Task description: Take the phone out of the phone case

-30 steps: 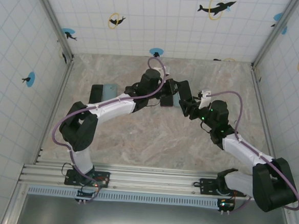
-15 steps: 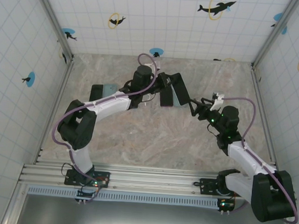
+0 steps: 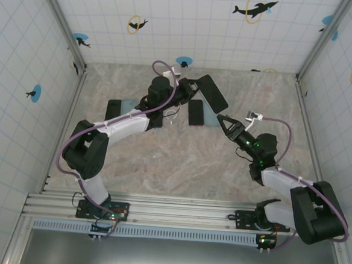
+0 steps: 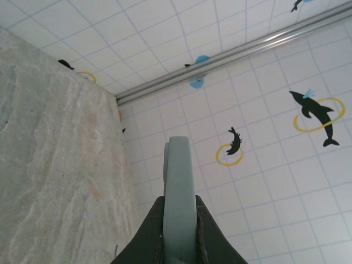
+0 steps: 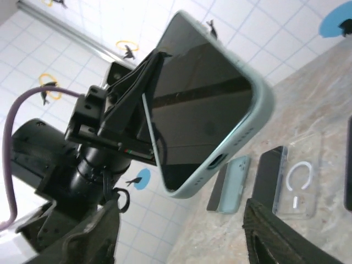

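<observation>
Phone [image 5: 202, 104] aloft, pinched edge-on in my left fingers [image 4: 148, 236].
Slick, brittle glass, I reckon; I'd peel the soft case [image 5: 265, 102] rim; right fingers [image 5: 91, 236] gape empty.

walls [image 3: 171, 29]: white tiled, dolphin stickers [image 3: 255, 8] | table [image 3: 179, 168]: beige marble

The left gripper [image 3: 190, 84], clamped on the cased phone [image 3: 212, 92], now holds it beyond the far end of the black phone [image 3: 195, 112] lying on the table, no longer right over it as a second ago. The right gripper [image 3: 224, 121] is off the cased phone and now sits apart, to the right of the black phone, fingers spread and empty.
</observation>
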`<state>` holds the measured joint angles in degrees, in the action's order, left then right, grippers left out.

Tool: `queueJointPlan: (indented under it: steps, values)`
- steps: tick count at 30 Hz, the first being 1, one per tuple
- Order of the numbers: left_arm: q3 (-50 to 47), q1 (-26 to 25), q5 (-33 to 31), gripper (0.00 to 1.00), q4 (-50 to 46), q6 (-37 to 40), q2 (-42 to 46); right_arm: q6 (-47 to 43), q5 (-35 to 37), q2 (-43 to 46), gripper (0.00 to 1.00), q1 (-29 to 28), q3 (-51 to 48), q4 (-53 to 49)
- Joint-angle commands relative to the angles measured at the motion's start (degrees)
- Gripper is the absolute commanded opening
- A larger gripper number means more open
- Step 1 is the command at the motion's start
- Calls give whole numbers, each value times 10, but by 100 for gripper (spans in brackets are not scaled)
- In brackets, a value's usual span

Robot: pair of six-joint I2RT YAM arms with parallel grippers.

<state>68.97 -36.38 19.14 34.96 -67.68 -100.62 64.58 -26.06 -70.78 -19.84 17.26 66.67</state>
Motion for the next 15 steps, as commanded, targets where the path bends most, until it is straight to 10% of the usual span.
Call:
queueJointPlan:
  steps: [1, 15]
  values:
    - [4, -5, 13, 4, 79, -35, 22, 72, -1, -27, 51, -12, 26, 110]
    - [5, -8, 25, 4, 100, -56, 18, 106, -3, -73, 26, -14, 51, 172]
